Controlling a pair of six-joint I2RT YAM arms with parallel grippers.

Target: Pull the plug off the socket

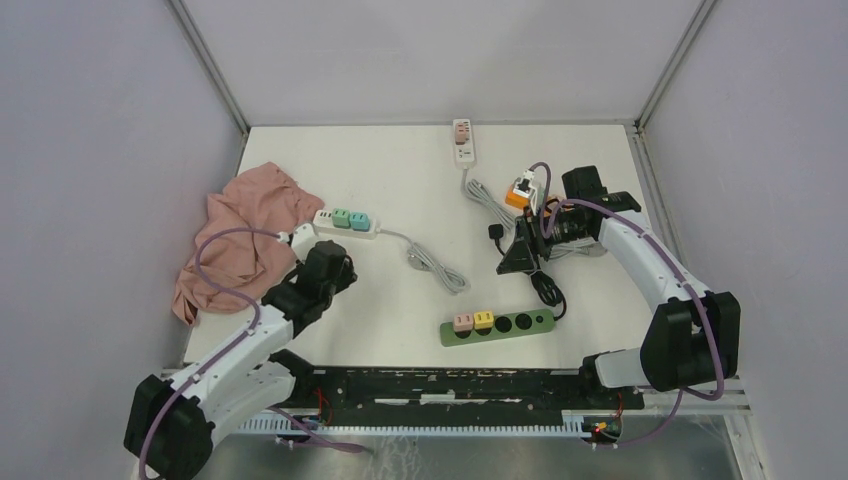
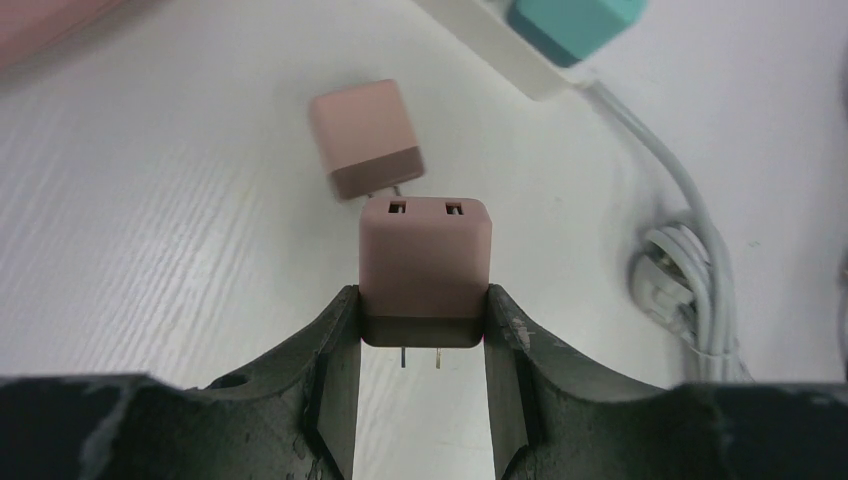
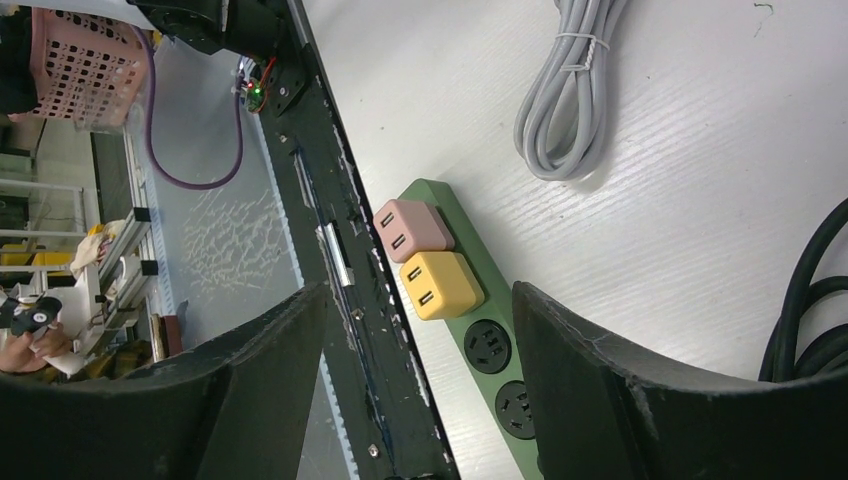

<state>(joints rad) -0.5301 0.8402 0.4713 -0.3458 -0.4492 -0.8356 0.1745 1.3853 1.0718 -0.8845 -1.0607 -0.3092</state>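
Pink plug sits clamped in the left gripper, prongs bare, off the white strip. Right gripper gapes open.

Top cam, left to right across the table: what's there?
Cloth → teal-plug strip → grey cord → green strip

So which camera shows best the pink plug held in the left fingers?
The left wrist view: the pink plug fills the centre, clamped between the left fingers, prongs showing below. In the top view the left arm hides it. The right wrist view shows another pink plug, on the green power strip.
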